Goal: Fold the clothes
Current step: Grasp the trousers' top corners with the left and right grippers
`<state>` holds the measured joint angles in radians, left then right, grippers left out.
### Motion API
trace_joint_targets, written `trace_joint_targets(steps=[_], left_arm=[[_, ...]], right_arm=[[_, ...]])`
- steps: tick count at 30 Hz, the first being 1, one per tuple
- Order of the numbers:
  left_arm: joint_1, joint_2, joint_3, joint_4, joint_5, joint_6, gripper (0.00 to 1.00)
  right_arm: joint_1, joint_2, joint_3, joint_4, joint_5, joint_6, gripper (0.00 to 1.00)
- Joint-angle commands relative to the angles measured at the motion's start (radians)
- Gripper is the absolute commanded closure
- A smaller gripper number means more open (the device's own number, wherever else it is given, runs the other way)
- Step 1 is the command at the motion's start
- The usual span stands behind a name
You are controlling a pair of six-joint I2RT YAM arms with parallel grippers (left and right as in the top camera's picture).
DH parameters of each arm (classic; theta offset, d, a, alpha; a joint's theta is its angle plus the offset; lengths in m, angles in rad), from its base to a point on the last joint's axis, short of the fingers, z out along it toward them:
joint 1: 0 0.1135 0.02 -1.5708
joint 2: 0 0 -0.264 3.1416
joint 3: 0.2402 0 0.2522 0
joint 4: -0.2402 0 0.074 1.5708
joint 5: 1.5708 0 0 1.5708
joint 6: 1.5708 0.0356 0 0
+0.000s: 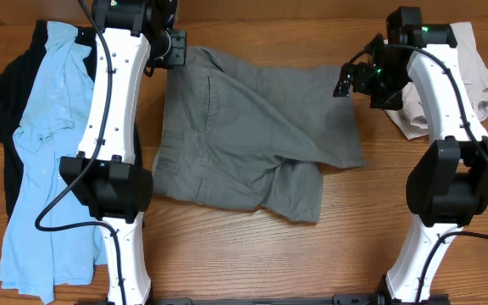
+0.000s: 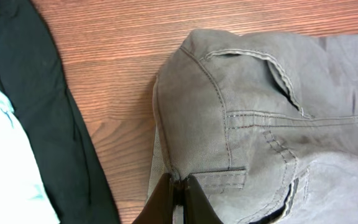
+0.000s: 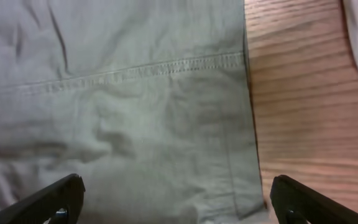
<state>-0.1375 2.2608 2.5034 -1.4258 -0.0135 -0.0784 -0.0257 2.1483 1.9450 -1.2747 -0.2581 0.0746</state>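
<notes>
The grey shorts (image 1: 244, 135) were spread across the middle of the desk (image 1: 252, 254), rumpled, with the lower leg part bunched and turned over toward the near edge. The left pincer (image 2: 178, 190) was pressed together on a fold of the shorts at their far left corner, by the waistband. A stitched pocket opening (image 2: 272, 65) was seen just beyond that grip.

The right pincer (image 3: 176, 208) was spread wide over the far right corner of the shorts, above a stitched hem. The side edge of the cloth lay just inside its right finger. Whether the fingers touched the cloth could not be told.

A light-blue shirt (image 1: 45, 169) was laid lengthwise along the left side of the desk, on top of a black garment (image 1: 2, 102) that showed past it at the left and far sides. Beige shorts (image 1: 473, 68) were bunched at the far right, partly hidden by the right arm and parted from the grey shorts by a strip of bare wood.
</notes>
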Motion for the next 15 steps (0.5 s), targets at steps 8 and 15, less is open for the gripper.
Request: trace_joint_targets(steps=[8,15], left_arm=[[-0.001,-0.021,0.026,0.000,-0.031,-0.015,0.96],[-0.001,-0.021,0.026,0.000,-0.031,-0.015,0.96]], right_arm=[[-0.003,-0.015,-0.202,0.349,0.085,-0.004,0.02],[-0.003,0.039,-0.211,0.403,0.046,0.008,0.17]])
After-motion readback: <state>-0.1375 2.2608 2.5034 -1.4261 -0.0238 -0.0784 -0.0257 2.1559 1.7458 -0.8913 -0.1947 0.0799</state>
